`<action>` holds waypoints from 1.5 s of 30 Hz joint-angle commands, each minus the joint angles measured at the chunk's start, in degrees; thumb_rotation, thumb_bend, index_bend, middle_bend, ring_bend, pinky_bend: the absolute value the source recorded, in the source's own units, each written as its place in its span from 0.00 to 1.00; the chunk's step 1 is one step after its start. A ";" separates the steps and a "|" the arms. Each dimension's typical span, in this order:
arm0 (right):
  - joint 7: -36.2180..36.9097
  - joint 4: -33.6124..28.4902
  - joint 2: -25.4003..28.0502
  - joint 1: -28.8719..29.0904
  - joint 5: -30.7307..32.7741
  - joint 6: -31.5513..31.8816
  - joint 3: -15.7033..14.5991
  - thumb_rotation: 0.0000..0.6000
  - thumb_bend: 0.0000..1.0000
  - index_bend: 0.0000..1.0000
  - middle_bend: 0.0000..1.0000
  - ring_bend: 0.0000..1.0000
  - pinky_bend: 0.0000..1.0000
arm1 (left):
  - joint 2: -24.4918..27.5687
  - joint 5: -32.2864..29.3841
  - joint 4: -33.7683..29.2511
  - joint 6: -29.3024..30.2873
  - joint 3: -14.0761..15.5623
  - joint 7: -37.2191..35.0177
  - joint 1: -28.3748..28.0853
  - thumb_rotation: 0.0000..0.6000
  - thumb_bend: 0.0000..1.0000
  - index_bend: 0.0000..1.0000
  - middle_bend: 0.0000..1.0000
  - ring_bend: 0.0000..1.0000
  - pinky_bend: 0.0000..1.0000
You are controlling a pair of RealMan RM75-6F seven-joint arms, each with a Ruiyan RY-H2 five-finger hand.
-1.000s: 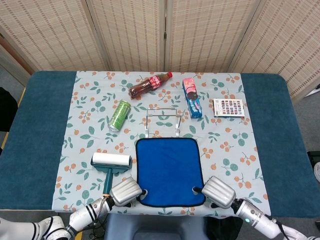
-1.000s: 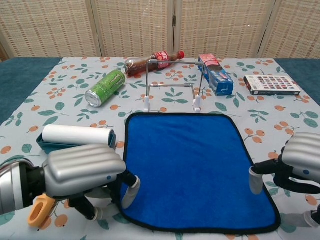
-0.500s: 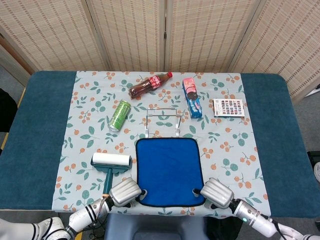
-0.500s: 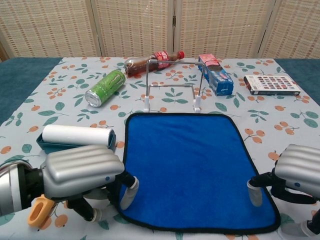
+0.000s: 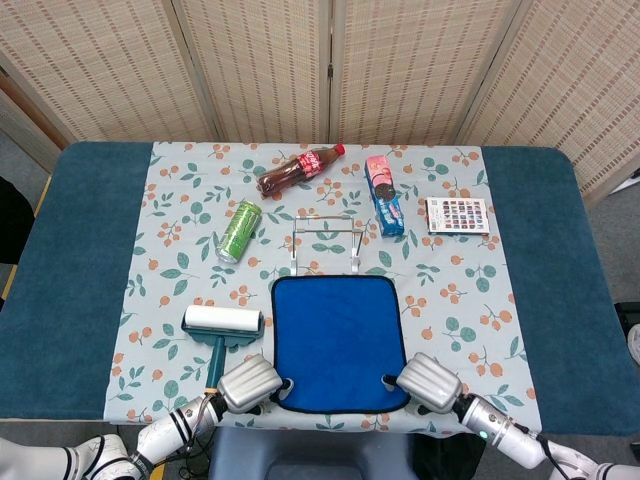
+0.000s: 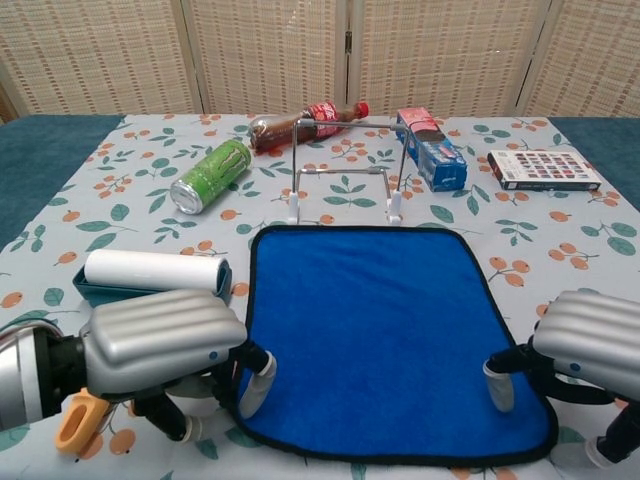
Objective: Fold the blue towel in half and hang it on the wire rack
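Observation:
The blue towel (image 5: 340,343) (image 6: 380,330) lies flat and unfolded on the flowered cloth, its near edge close to the table front. Just behind its far edge stands the wire rack (image 5: 325,243) (image 6: 345,175), upright and bare. At the towel's near-left corner is my left hand (image 5: 250,383) (image 6: 165,340), with one fingertip (image 6: 258,378) resting on the towel's edge. My right hand (image 5: 428,382) (image 6: 590,345) is at the near-right corner, and a fingertip (image 6: 497,385) touches the blue cloth there. Neither hand grips the towel; the thumbs stay apart from the fingers.
A lint roller (image 5: 222,322) (image 6: 150,272) lies left of the towel, close to my left hand. Behind the rack are a green can (image 5: 239,230), a cola bottle (image 5: 297,170), a cookie box (image 5: 384,194) and a small patterned box (image 5: 457,215).
My right hand has come down, bringing its fingertip onto the towel's near-right corner. The left hand has barely shifted. The towel lies as before.

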 commanded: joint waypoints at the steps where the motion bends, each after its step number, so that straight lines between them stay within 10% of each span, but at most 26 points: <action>1: 0.09 -0.04 -0.08 0.17 0.25 -0.07 0.09 1.00 0.16 0.46 0.93 0.95 1.00 | -0.02 0.06 0.05 0.05 0.01 -0.10 0.00 1.00 0.50 0.59 0.99 0.92 1.00; 23: 2.38 -0.45 -0.69 1.02 1.57 2.10 0.85 1.00 0.35 0.65 0.94 0.95 1.00 | 1.15 -0.13 -0.17 1.69 -0.97 -3.60 0.14 1.00 0.50 0.59 0.99 0.92 1.00; 45: 0.70 -5.04 0.21 3.84 12.24 -1.02 9.99 1.00 0.36 0.65 0.94 0.95 1.00 | 2.38 -12.96 2.83 -3.99 -11.82 -11.03 -4.77 1.00 0.50 0.58 0.99 0.92 1.00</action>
